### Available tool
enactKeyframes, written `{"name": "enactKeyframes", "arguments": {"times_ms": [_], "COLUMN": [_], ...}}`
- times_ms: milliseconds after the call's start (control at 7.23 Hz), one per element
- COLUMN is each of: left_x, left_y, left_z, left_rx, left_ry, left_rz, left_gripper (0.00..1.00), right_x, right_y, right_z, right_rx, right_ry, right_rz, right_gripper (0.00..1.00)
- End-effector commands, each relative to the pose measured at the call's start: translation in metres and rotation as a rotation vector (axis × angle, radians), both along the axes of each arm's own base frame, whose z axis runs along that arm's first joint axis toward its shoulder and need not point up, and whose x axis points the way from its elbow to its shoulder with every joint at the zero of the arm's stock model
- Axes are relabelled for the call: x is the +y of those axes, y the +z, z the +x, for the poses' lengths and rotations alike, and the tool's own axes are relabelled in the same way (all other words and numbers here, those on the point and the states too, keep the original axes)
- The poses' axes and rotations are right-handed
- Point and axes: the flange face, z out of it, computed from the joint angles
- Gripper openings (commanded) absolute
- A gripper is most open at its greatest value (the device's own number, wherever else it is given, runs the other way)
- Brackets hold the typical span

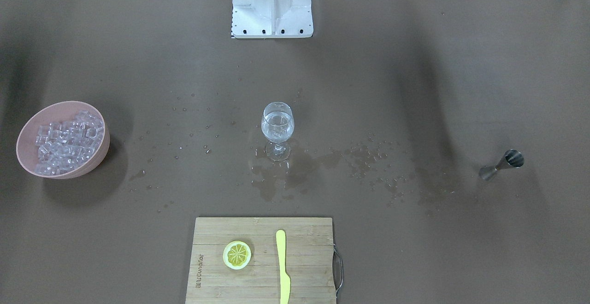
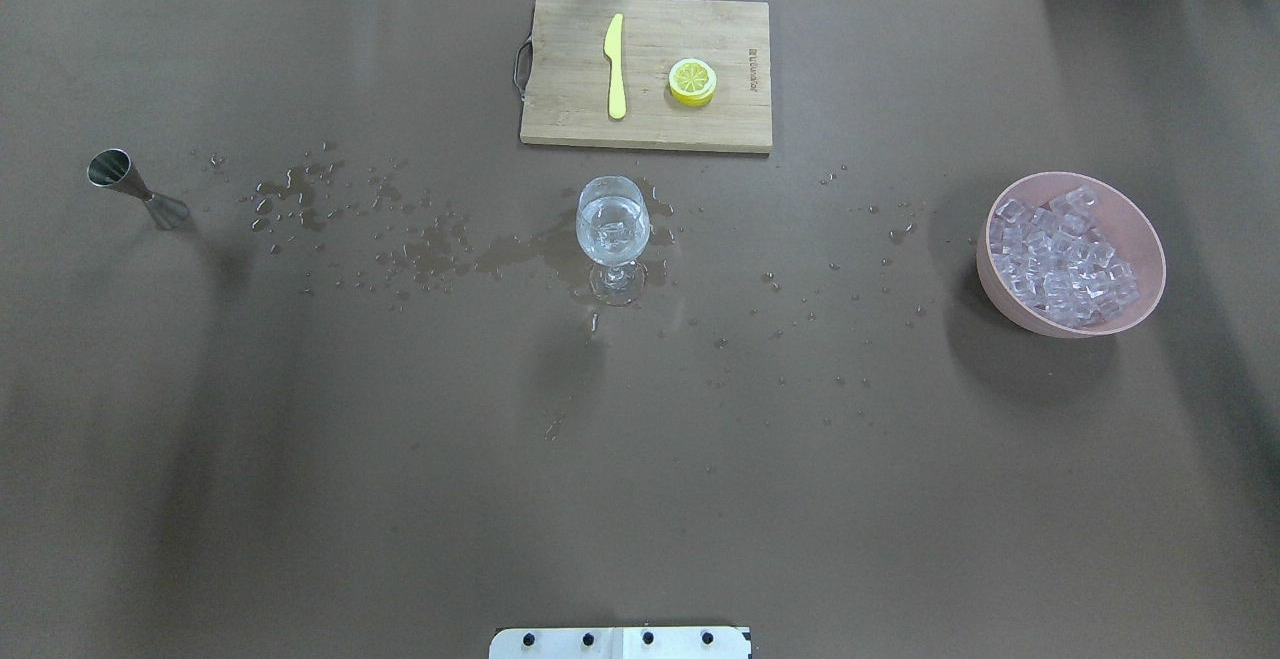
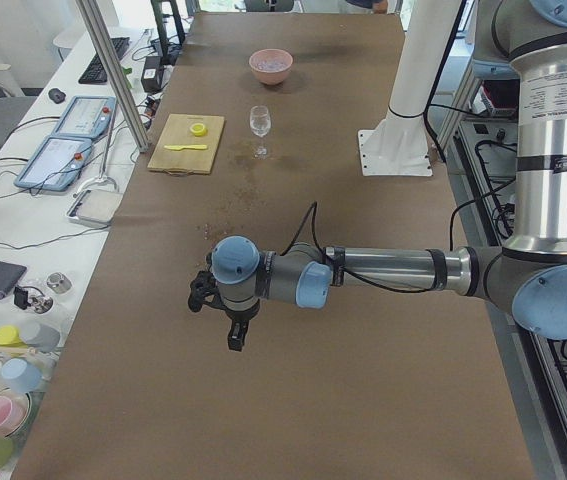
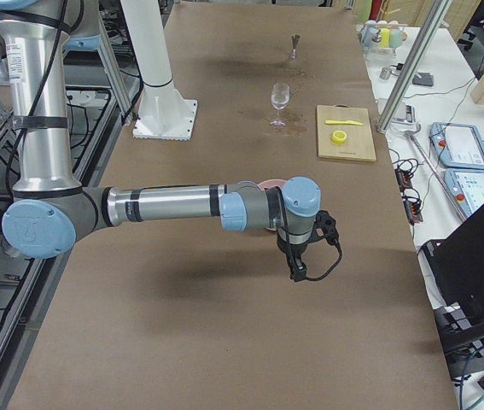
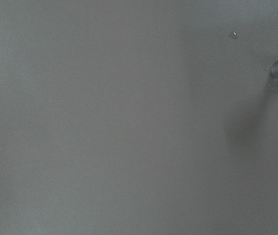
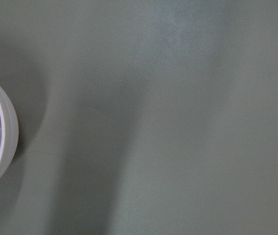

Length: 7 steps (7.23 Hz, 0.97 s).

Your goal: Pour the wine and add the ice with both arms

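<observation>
- The wine glass (image 1: 278, 151) stands upright mid-counter, between the white pedestal (image 1: 272, 6) and the bamboo cutting board (image 1: 258, 285).
- The wine (image 1: 277, 131) is in the glass bowl, clear like water. From overhead a couple of clear cubes seem to sit in it too.
- There's a lot of spill: a wet patch at the glass foot and droplets (image 1: 368, 158) scattered across the brown counter (image 1: 415, 41) on both sides.
- The ice (image 1: 67, 140) is heaped in the pink bowl (image 1: 60, 105), well off toward the robot's right end.
- A steel jigger (image 1: 501, 164) stands upright toward the robot's left end.
- On the board, a lemon slice (image 1: 237, 254) sits beside a yellow knife (image 1: 283, 267), not touching it.
- The left arm (image 3: 383, 270) stretches low over the counter with its jaws pointing down. It only shows in the side view, so I can't tell how far apart they are, but they hold nothing.
- Same deal for the right arm (image 4: 165, 205): jaws pointing down near the bowl, spread impossible to tell. Its wrist cam catches the bowl's edge at the left.
</observation>
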Motion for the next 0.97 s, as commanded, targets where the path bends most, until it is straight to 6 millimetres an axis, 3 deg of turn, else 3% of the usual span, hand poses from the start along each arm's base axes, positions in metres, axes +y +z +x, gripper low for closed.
{"name": "enactKeyframes", "arguments": {"times_ms": [0,829], "left_x": [-0.001,-0.004], "left_y": [-0.004,-0.010], "left_z": [0.000,0.001], "left_rx": [0.001,0.002], "left_ry": [-0.002,-0.001], "left_rz": [0.005,0.023], "left_gripper": [0.98,0.98], "right_x": [0.003,0.015], "right_y": [0.006,0.004], "right_z": [0.000,-0.003], "right_rx": [-0.002,-0.055], "right_ry": [-0.007,-0.014], "right_rz": [-0.006,-0.004], "right_gripper": [1.00,1.00]}}
